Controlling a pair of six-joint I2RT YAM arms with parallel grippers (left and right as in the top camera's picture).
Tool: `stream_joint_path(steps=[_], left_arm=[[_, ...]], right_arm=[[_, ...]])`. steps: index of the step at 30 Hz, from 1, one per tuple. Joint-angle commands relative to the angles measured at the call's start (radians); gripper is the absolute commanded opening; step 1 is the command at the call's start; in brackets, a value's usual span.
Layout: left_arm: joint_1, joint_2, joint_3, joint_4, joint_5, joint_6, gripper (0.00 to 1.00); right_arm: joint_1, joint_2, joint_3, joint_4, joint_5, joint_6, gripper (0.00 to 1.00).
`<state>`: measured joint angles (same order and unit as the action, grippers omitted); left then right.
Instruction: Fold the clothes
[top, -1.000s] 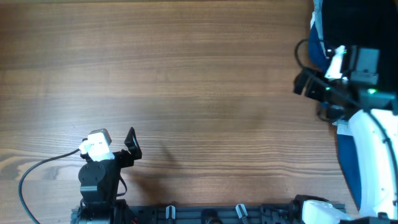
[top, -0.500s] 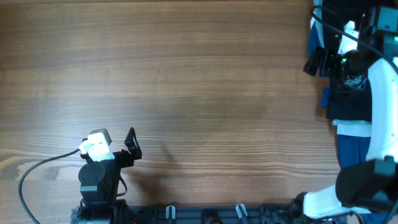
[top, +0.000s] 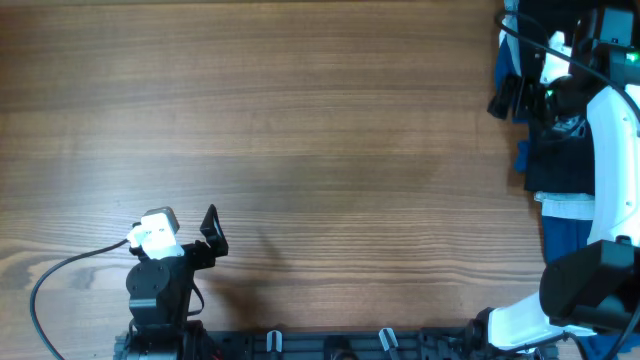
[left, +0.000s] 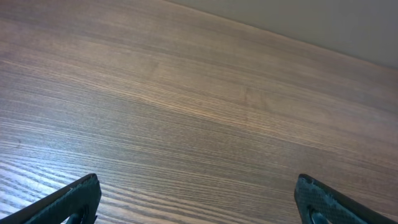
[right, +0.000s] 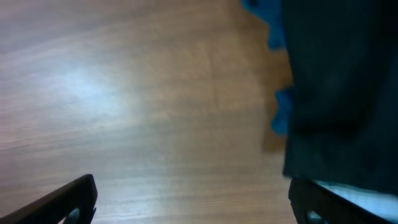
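Observation:
The black clothes lie bunched in a pile at the table's far right edge, partly hidden under my right arm. In the right wrist view the clothes fill the right side, dark and plain. My right gripper hovers just left of the pile, open; its fingertips stand wide apart over bare wood, and the gripper holds nothing. My left gripper rests at the near left, far from the clothes. It is open too, with only wood grain between its fingers.
A royal blue cloth pokes out from under the black garment, also showing as blue scraps. A pale light-blue strip lies lower in the pile. Wooden table spreads left of the pile. A black cable loops beside the left arm.
The right arm has swung toward the back right, over the pile of clothes, mostly in the first half second. The left arm has not moved. Both grippers stay open.

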<state>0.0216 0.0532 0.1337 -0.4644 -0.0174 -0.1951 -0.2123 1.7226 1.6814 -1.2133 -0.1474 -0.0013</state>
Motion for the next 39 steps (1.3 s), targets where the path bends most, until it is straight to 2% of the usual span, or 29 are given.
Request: stream_joint_path(steps=[1, 16, 23, 28, 34, 39], left_arm=[[0.0, -0.009, 0.001, -0.004, -0.009, 0.016, 1.0], [0.0, -0.009, 0.001, -0.004, -0.009, 0.016, 1.0], [0.0, -0.009, 0.001, -0.004, -0.009, 0.006, 1.0], [0.0, -0.009, 0.001, -0.004, 0.002, 0.004, 1.0], [0.0, -0.009, 0.001, -0.004, 0.002, 0.005, 1.0], [0.0, -0.009, 0.001, -0.004, 0.002, 0.004, 1.0]], right_arm=[[0.001, 0.006, 0.014, 0.051, -0.056, -0.05, 1.0], [0.001, 0.015, 0.014, 0.166, -0.057, -0.003, 1.0], [-0.01, 0.114, 0.015, 0.208, 0.11, 0.005, 1.0], [-0.07, 0.171, 0.022, 0.232, 0.105, 0.039, 1.0], [-0.186, 0.208, 0.117, 0.113, 0.03, 0.07, 1.0], [-0.203, 0.21, 0.24, 0.08, -0.015, 0.052, 1.0]])
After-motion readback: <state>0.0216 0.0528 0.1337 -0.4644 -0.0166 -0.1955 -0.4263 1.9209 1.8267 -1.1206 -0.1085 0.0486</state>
